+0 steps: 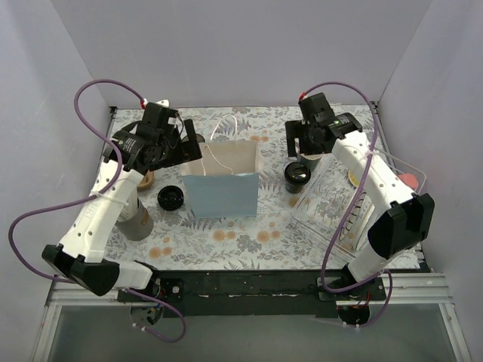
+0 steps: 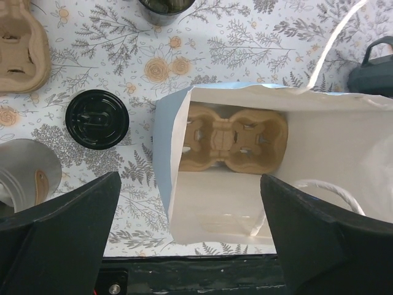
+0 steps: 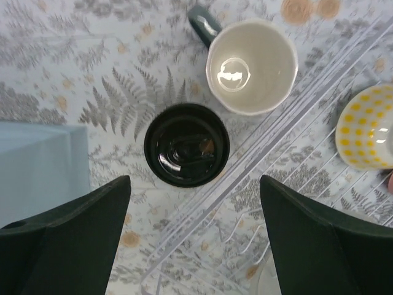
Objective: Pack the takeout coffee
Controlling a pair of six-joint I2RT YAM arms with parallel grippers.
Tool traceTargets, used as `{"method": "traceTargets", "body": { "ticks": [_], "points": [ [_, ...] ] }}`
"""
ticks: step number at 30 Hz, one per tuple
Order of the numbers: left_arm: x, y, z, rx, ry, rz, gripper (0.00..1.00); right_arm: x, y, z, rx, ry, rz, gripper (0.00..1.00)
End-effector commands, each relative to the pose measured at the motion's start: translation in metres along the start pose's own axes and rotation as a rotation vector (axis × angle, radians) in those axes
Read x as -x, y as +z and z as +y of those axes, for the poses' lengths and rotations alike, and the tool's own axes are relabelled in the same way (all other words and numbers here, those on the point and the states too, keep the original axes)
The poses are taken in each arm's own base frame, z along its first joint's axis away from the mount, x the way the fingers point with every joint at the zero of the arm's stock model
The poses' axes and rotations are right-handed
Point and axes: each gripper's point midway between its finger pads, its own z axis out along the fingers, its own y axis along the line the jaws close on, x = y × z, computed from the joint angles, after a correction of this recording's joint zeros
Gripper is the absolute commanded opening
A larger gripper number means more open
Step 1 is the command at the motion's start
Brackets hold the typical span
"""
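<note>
The left hand [image 2: 190,178] hangs released, fingers spread wide with nothing between them, above the open mouth of the light-blue paper bag [image 2: 161,147]. The bag stands upright near the middle of the worktop [image 1: 226,241], with a cardboard cup carrier [image 2: 233,138] lying at its bottom. The right hand [image 3: 194,178] is also released and empty, over the takeout coffee [image 3: 186,144]. That cup stands upright, lid on, right of the bag and apart from it, just beside the rim of a clear rack [image 1: 321,215] along the right edge. A grey-handled mug [image 3: 249,64] sits just beyond it, toward the far edge. A loose black cup [image 2: 97,118] lid lies left of the bag, near a plain grey cup [image 2: 27,172] and a spare carrier [image 2: 21,46].
</note>
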Motion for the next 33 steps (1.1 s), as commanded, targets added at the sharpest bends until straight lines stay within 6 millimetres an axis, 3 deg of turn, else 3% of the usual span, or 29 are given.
{"method": "traceTargets", "body": {
  "ticks": [1,7,15,24,33],
  "points": [
    [0.015,-0.03,0.001,-0.056,-0.013,-0.104,0.98,-0.03,0.014,0.011,0.081,-0.071,0.087,0.93],
    [0.023,-0.037,0.006,-0.024,-0.006,-0.123,0.98,-0.048,0.041,0.015,0.099,-0.09,0.15,0.94],
    [0.017,-0.041,0.009,-0.014,-0.017,-0.103,0.98,-0.048,0.067,0.014,0.082,-0.129,0.182,0.93],
    [0.033,-0.052,0.012,-0.018,0.007,-0.188,0.98,-0.061,0.082,0.009,0.051,-0.146,0.222,0.91],
    [0.031,-0.054,0.011,-0.04,-0.012,-0.198,0.93,-0.063,0.083,0.005,0.059,-0.137,0.225,0.89]
  ]
}}
